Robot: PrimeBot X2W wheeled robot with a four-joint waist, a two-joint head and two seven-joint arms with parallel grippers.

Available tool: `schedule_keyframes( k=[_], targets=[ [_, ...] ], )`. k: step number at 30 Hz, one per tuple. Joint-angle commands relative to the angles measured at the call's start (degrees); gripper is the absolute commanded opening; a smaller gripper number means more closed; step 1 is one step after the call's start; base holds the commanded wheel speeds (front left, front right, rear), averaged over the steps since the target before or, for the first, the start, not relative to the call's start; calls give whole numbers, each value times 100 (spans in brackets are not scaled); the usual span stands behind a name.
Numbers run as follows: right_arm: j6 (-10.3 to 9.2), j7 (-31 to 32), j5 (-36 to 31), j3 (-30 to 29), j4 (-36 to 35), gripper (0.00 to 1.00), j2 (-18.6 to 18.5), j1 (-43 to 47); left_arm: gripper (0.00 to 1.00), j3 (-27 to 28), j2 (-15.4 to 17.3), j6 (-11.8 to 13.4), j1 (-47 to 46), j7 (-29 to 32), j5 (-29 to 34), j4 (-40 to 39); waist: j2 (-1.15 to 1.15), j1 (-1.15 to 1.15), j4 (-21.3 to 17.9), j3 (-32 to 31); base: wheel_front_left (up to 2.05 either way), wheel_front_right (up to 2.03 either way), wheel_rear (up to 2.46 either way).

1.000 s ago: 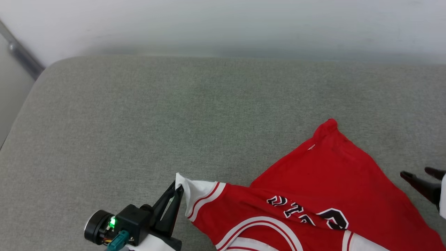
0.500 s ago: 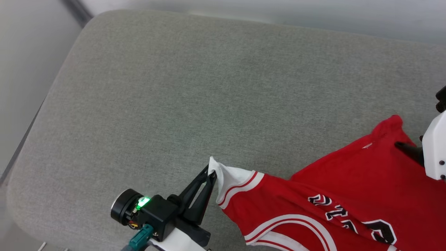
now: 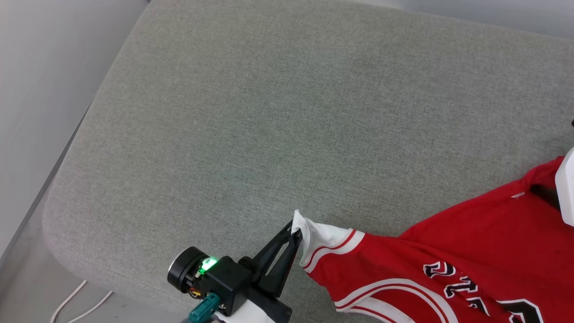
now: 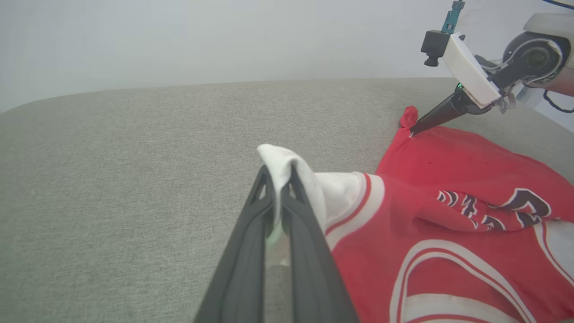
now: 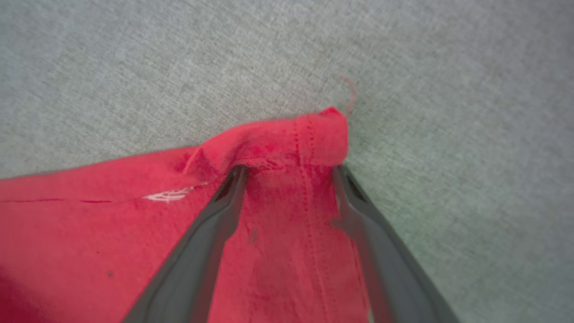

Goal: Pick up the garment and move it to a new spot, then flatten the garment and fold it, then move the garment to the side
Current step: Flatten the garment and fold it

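My left hand [image 3: 297, 233] sat at the lower middle of the head view, its two dark fingers pinched tight on the tip of a white sleeve of the garment [image 3: 453, 251]; in the left wrist view that white cloth bulged up over the fingertips. The garment lay on the grey cushion [image 3: 269, 112] at the lower right of the head view, its red body running off the right and bottom edges, the striped sleeve trim just right of my left hand and the creased black white-edged lettering near the lower right corner. Its far red corner rose in a small peak at the right edge. My right hand [image 5: 289, 168] was there, fingers spread wide with nothing gripped, the tips down on the red cloth either side of a stitched seam, just below the folded hem corner. In the left wrist view that hand came down from the upper right onto the red peak. A white cable [image 3: 76, 300] lay on the floor at the lower left of the head view
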Motion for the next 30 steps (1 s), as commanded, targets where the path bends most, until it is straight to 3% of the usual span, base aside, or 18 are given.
schedule_keyframes(
  k=[1, 4, 5, 6, 15, 23, 30],
  targets=[
    [-6, 1, -64, 168, 289, 100, 80, 198, 0, -36, -31, -38, -59, -31, -17, 38, 0, 0, 26, 19, 0, 0, 0],
    [-7, -17, -35, 302, 447, 100, 96, 289, 0, -70, -42, -62, -90, -45, -11, 103, 0, 0, 45, 35, 0, 0, 0],
    [-7, -32, -9, 363, 470, 61, 91, 316, 0, -73, -45, -72, -102, -46, -9, 120, 0, 0, 47, 36, 0, 0, 0],
    [-6, -83, 0, 398, 473, 0, 81, 313, 0, -76, -49, -78, -112, -46, -8, 138, 0, 0, 46, 32, 0, 0, 0],
    [-5, -944, 90, 458, 529, 0, 3, -105, 0, -9, 107, -62, -99, -75, -20, 190, 0, 0, -207, -346, 0, 0, 0],
    [-5, -1883, 283, 559, 606, 0, 99, -465, 0, 211, 550, 3, -171, 139, -5, 13, 0, 0, -690, -1083, 0, 0, 0],
    [-5, -2213, 548, 685, 301, 0, 17, -758, 0, 652, 1022, 131, -241, 398, -170, -403, 0, 0, -1243, -1636, 0, 0, 0]
  ],
)
